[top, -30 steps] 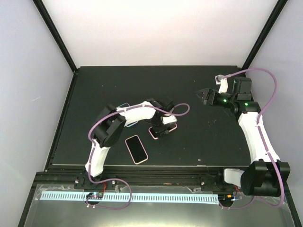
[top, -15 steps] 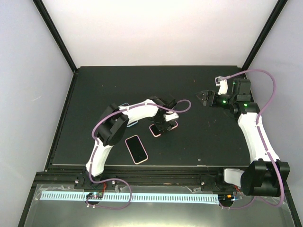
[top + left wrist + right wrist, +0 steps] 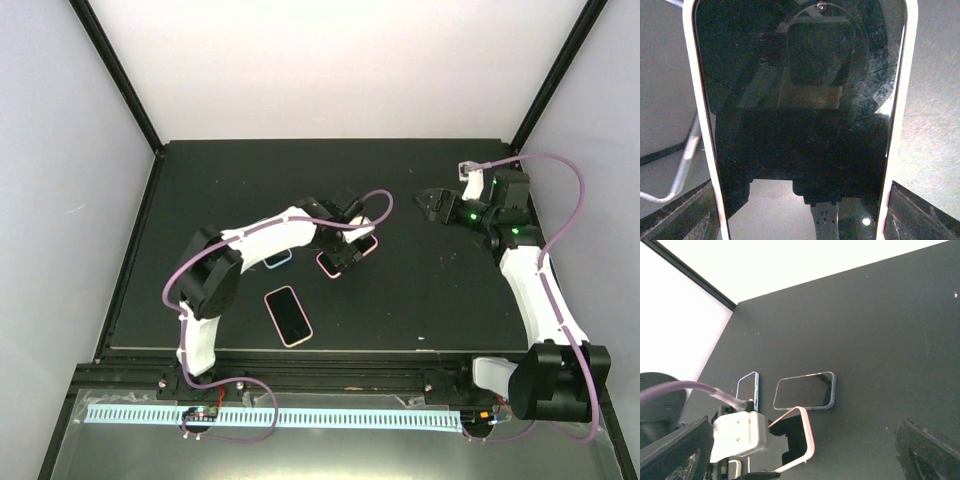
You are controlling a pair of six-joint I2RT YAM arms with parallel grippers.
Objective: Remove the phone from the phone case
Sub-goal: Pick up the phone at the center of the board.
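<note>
A phone in a pink case (image 3: pixel 342 262) is held between the fingers of my left gripper (image 3: pixel 347 250) near the table's middle. In the left wrist view its dark screen (image 3: pixel 800 100) fills the frame, with the pink case rim (image 3: pixel 700 125) along both sides. The gripper (image 3: pixel 800 222) is shut on it. In the right wrist view the pink-cased phone (image 3: pixel 802 432) is tilted up off the table below the left wrist's white body. My right gripper (image 3: pixel 433 203) is open and empty, raised at the right and well apart from the phone.
A second phone in a pale pink case (image 3: pixel 288 315) lies flat at the front. A phone in a blue case (image 3: pixel 278 259) lies partly under the left arm. The right wrist view shows that blue case (image 3: pixel 748 390) beside a phone in a bluish-purple case (image 3: pixel 804 391).
My left gripper has carried the pink-cased phone a little toward the back of the table and turned it. My right gripper has stayed in about the same place.
</note>
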